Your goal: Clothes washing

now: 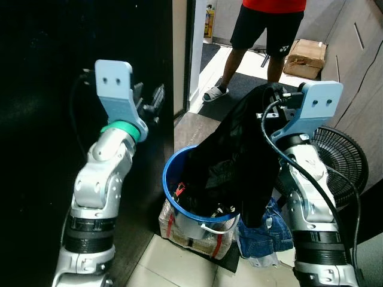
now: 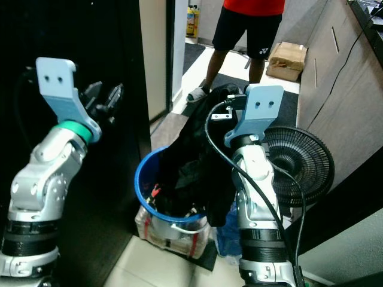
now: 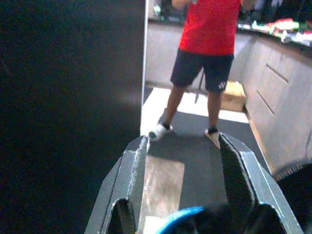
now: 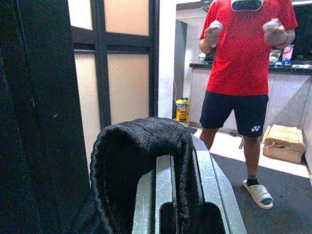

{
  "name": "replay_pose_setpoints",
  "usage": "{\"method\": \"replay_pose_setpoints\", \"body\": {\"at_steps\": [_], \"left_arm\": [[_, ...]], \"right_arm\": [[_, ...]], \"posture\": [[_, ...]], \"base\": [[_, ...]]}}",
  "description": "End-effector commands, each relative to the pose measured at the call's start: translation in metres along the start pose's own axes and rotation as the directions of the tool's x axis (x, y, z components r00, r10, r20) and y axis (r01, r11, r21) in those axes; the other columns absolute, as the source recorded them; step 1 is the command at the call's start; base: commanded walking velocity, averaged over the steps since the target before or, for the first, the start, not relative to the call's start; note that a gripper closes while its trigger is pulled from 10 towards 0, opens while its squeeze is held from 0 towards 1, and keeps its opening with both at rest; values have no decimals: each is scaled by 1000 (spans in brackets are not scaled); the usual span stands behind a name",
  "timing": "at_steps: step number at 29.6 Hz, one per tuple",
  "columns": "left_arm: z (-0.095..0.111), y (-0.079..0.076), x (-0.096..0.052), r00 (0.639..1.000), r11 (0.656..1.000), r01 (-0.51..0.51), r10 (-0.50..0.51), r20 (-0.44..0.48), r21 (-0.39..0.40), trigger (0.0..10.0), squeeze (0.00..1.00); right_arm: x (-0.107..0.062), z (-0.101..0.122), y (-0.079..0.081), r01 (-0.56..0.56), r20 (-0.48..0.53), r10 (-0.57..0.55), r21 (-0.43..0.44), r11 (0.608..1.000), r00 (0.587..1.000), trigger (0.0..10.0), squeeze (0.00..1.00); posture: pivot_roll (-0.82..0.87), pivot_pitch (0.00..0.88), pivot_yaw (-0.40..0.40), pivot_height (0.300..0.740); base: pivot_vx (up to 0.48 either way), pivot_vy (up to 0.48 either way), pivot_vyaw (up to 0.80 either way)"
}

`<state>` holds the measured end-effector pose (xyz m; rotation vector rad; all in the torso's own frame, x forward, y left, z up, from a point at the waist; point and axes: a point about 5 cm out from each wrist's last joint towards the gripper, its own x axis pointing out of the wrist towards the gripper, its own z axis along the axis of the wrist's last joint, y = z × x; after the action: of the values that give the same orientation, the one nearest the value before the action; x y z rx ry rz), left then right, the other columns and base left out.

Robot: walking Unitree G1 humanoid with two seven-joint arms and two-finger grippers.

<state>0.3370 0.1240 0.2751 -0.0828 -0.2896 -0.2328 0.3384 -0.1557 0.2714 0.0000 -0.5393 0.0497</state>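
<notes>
Two jaws: right gripper clamps black garment (above bucket); left gripper gapes.

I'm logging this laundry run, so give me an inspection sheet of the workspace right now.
Surface: tiled floor with a dark mat beyond.
Job's things: black garment lifted above and draping into the blue bucket; more clothes inside it.
Clutter: wrapped package under the bucket; denim clothing on the floor beside it; floor fan; cardboard box.
Grippers: right gripper shut on the black garment, raised; left gripper open, holding nothing, raised beside a dark panel.
Cables: black cable looping along the right arm.
Surroundings: person in red shirt and dark shorts standing ahead; cabinets at right.
</notes>
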Motion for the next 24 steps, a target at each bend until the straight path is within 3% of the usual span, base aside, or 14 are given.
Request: {"method": "replay_pose_setpoints", "body": {"at_steps": [1, 2, 5, 8, 10, 12, 15, 19, 21, 24], "left_arm": [[-6, -2, -2, 1000, 1000, 10, -10, -24, 0, 10000, 0], [-26, -2, -11, 996, 999, 24, -22, -87, 22, 10000, 0], [-33, -3, -15, 994, 999, 30, -27, -110, 31, 10000, 0], [-48, -9, -32, 989, 994, 73, -62, -131, 77, 10000, 0], [-50, -11, -37, 991, 995, 70, -61, -123, 71, 10000, 0], [-48, -18, -37, 992, 996, 75, -71, -106, 40, 10000, 0], [-41, -33, -34, 989, 991, 136, -137, -63, -10, 10000, 0], [-49, -34, -35, 987, 990, 136, -138, -86, -29, 10000, 0], [-61, -27, -38, 986, 995, 103, -101, -130, 8, 10000, 0], [-56, -23, -39, 991, 997, 83, -83, -101, 3, 10000, 0]], "right_arm": [[1, 7, -1, 11, 51, -11, 0, 1000, 999, 10000, 0], [-4, -1, 4, -27, 44, 29, -35, 999, 999, 10000, 0], [-7, -4, 6, -44, 40, 46, -48, 998, 998, 10000, 0], [-31, -32, 13, -118, -62, 112, -102, 988, 992, 10000, 0], [-44, -44, 15, -134, -104, 123, -101, 986, 987, 10000, 0], [-56, -55, 17, -155, -140, 132, -172, 973, 981, 10000, 0], [-69, -75, 19, -163, -221, 122, -180, 970, 968, 10000, 0], [-70, -80, 20, -144, -233, 107, -149, 978, 967, 10000, 0], [-67, -76, 19, -126, -221, 96, -125, 984, 971, 10000, 0], [-64, -68, 13, -95, -191, 73, -109, 990, 979, 10000, 0]], "posture": [[36, 71, 35, 740], [30, 68, 35, 740], [30, 68, 35, 740], [35, 64, 24, 740], [35, 64, 24, 740], [40, 64, 21, 740], [37, 60, 24, 740], [32, 56, 30, 740], [26, 54, 32, 740], [25, 52, 30, 740]], "base": [[0, 0, 0], [0, 0, 0], [0, 0, 0], [0, 0, 0], [0, 0, 0], [0, 0, 0], [0, 0, 0], [0, 0, 0], [0, 0, 0], [0, 0, 0]]}}
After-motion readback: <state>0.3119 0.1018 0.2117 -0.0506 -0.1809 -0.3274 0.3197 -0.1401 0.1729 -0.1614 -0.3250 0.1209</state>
